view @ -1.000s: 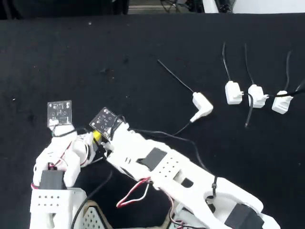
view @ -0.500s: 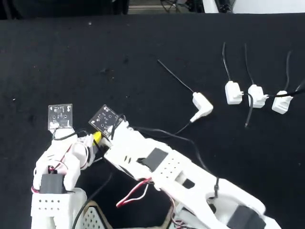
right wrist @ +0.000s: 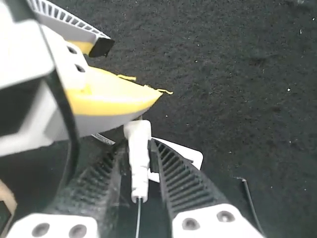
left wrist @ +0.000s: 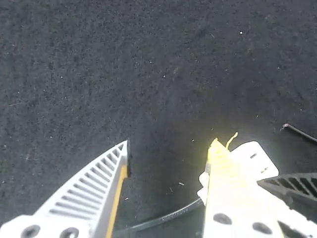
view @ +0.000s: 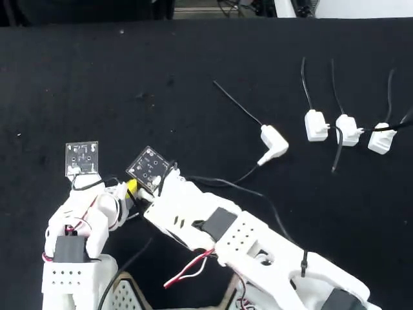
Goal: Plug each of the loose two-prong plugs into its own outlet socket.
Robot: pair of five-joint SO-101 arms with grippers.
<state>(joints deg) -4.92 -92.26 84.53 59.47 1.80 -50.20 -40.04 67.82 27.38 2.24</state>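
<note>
White plug [right wrist: 139,168] is sitting clamped between my right gripper's [right wrist: 138,146] black fingers at the tilted socket plate [view: 150,169], probably so I can line its prongs up with the holes. My left gripper [left wrist: 170,145] is resting with jaws apart just beside that plate, likely bracing it. Since a second ago my right gripper has turned a little
</note>
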